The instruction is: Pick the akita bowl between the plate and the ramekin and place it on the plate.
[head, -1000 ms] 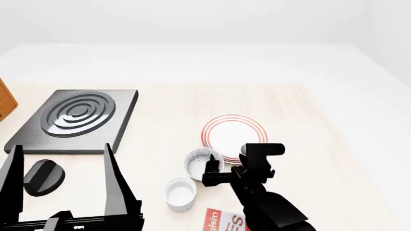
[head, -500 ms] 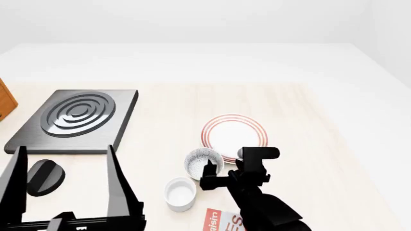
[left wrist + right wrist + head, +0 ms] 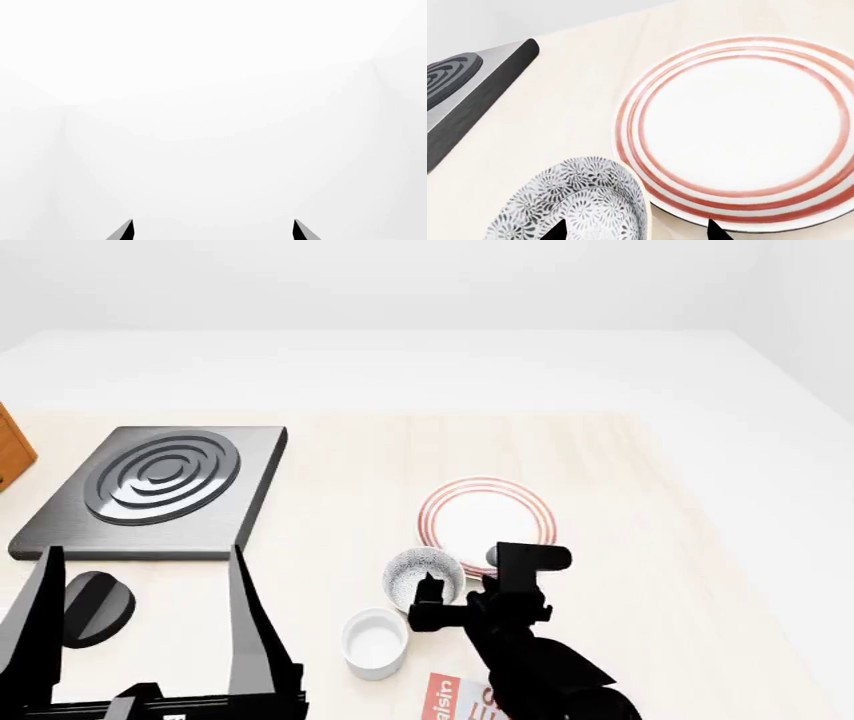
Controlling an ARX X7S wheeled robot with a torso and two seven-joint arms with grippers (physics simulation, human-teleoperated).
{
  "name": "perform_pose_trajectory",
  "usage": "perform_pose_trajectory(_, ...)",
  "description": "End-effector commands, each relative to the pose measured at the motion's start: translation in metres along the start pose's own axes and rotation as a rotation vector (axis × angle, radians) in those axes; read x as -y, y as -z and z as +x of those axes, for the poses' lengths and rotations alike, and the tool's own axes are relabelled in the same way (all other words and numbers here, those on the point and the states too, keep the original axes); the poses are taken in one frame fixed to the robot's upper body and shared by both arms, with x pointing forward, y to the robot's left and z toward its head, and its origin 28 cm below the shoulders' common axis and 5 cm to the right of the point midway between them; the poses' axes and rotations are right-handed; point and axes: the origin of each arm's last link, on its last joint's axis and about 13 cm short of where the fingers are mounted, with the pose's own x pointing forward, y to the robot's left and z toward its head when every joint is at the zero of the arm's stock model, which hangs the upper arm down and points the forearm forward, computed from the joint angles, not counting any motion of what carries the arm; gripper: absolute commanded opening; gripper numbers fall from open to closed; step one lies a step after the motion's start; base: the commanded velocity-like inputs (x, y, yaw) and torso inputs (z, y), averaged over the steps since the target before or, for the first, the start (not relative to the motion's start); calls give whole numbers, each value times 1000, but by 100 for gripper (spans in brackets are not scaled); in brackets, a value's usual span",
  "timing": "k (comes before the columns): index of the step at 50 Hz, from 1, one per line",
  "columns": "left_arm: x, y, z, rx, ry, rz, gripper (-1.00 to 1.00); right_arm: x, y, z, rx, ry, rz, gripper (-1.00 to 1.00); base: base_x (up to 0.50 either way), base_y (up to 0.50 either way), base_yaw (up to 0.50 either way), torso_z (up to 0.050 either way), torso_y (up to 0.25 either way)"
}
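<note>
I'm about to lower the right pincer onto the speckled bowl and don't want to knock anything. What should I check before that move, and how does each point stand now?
1. Right pincer open: ok, its two tips show spread apart in the wrist view.
2. Tips straddle the rim of the small grey-speckled akita bowl: ok, one tip is over the bowl and the other beyond its rim, on the plate side.
3. Bowl upright on the table: ok.
4. Flat white plate with red rings bare: ok.
5. Room for the outer tip between bowl and plate: not ok, they sit very close.
6. Plain white ramekin apart from the bowl: ok.
7. Left pincer away: ok, open and empty.
</note>
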Motion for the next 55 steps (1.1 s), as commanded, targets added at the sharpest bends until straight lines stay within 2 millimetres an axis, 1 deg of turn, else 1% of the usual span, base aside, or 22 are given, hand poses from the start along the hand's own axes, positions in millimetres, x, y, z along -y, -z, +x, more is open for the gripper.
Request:
perform_pose_trajectory(1,-3,2,1,6,-9,17,100,-3,3,7,-22,16,-4,100,0,0,0,0,0)
perform_pose_trajectory(11,-3,2,1,6,-7,17,100,-2,5,7,-27,28,4,100,0,0,0,0,0)
perform_pose_trajectory(19,-2,2,1,6,-6,17,100,-1,10,9,-58,37,53,100,0,0,0,0,0)
perform_pose_trajectory(21,-2,2,1,6,-6,17,100,-1,13,10,-102,38,127,100,0,0,0,0,0)
perform_pose_trajectory(23,-2,2,1,6,-7,17,100,-2,16,9,-122,33,156,100,0,0,0,0,0)
perform_pose_trajectory(24,-2,2,1,6,-5,17,100,-2,16,9,-131,35,179,-100,0,0,0,0,0)
perform_pose_trajectory(37,-2,1,1,7,-5,16,100,-1,19,9,-155,84,186,-100,1,0,0,-1,0)
perform_pose_trajectory(40,-2,1,1,7,-4,16,100,-1,20,7,-156,98,160,-100,0,0,0,-3,0)
perform_pose_trajectory(41,-2,1,1,7,-4,16,100,-2,19,7,-145,101,156,-100,0,0,0,0,0)
perform_pose_trajectory(43,-2,1,1,7,-3,16,100,-3,15,4,-83,121,74,-100,0,0,0,0,0)
perform_pose_trajectory(47,-2,0,2,9,-1,16,100,-8,9,-2,-20,109,26,-100,0,0,0,0,0)
perform_pose_trajectory(51,-2,0,2,10,-4,16,100,-17,-7,-11,111,79,-23,-100,0,0,0,0,0)
perform_pose_trajectory(55,-2,0,2,10,-5,17,100,-20,-17,-16,193,82,-62,-100,0,0,0,0,0)
